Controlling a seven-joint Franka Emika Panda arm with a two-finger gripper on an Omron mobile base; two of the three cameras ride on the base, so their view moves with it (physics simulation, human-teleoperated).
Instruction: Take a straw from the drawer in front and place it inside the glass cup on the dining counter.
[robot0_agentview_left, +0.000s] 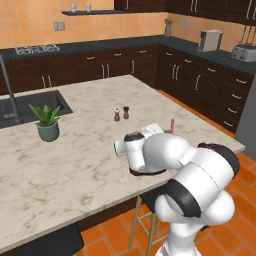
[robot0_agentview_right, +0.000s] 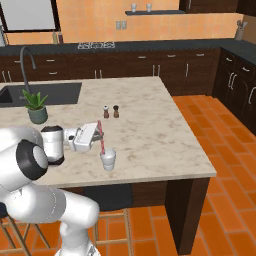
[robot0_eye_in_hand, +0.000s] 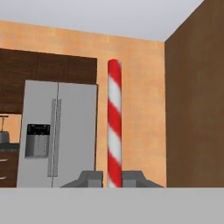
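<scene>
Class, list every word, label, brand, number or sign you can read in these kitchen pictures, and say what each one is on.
None: no readable text shows in any view.
The refrigerator has a dark dispenser panel, with no legible writing.
The straw bears red and white stripes, no lettering.

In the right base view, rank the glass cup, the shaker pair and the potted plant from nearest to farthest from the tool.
1. Glass cup: just below the tool, which holds the straw over it.
2. Shaker pair: behind the tool, mid-counter.
3. Potted plant: far left, beside the sink.
</scene>
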